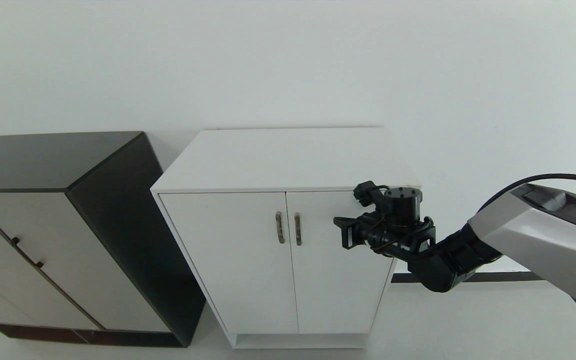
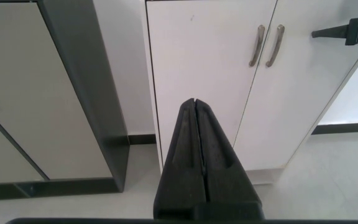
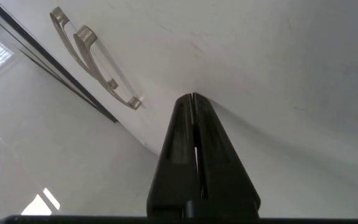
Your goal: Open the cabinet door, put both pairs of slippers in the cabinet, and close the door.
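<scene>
A white cabinet [image 1: 288,160] stands against a pale wall, its two doors both closed, and two slim metal handles [image 1: 288,228] sit upright side by side where the doors meet. The right gripper [image 1: 342,234] is held in front of the right door [image 1: 338,280], beside the handles at about their height, pointing across toward them. In the right wrist view its two dark fingers [image 3: 182,143] are pressed flat together with nothing between them, and the tip lies very close to the door panel; contact cannot be told. The left gripper [image 2: 194,102] is lower and farther back, facing the left door [image 2: 204,68], its fingers likewise closed together and holding nothing. A dark cabinet [image 1: 118,225] with pale doors stands just beside the white one, on the robot's left.
</scene>
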Controlling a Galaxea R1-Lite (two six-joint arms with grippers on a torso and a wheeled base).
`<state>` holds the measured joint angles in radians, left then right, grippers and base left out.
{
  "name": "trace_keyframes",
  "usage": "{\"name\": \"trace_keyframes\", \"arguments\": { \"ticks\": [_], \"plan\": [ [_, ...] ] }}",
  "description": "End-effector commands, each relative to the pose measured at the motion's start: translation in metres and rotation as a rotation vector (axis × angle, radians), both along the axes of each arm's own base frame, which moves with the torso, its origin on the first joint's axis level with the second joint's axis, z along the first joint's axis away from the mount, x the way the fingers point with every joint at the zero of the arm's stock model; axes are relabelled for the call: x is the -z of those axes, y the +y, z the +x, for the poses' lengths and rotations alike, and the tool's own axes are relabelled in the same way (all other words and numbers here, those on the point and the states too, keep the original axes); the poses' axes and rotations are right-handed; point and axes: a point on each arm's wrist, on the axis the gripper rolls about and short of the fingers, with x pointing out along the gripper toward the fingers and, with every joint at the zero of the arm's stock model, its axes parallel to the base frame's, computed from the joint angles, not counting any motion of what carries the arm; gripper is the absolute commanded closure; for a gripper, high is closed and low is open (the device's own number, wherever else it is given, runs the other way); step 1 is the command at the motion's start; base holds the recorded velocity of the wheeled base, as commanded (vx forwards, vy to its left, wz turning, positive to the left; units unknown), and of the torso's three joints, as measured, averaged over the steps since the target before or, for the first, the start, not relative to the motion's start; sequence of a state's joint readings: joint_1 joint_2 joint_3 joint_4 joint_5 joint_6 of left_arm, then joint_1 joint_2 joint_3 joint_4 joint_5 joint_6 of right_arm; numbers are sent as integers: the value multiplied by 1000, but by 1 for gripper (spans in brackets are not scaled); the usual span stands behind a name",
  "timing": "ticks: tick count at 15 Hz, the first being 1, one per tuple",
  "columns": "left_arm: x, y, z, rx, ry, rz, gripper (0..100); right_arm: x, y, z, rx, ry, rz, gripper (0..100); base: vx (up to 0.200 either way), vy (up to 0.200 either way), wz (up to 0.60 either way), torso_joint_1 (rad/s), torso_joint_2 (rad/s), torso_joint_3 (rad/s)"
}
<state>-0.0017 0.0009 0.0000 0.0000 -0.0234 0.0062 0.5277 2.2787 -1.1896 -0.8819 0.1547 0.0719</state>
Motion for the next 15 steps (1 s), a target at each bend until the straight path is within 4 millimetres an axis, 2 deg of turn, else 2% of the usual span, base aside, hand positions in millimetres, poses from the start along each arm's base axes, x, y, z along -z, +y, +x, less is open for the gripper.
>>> {"name": "trace_keyframes", "arguments": {
  "ticks": [1, 10, 13, 15],
  "plan": [
    [0, 0, 0, -1, 1, 0, 100, 2, 1, 1, 0, 1, -1, 100, 0, 0, 0, 0, 0, 0],
    [0, 0, 0, -1, 1, 0, 100, 8, -1, 13, 35, -6, -1, 100, 0, 0, 0, 0, 0, 0],
    [0, 0, 0, -1, 1, 2, 100, -5, -3, 7, 54, -25, 3, 100, 0, 0, 0, 0, 0, 0],
    [0, 0, 0, -1, 1, 2, 100, -19, -12, -9, 52, -26, 4, 100, 0, 0, 0, 0, 0, 0]
  ]
}}
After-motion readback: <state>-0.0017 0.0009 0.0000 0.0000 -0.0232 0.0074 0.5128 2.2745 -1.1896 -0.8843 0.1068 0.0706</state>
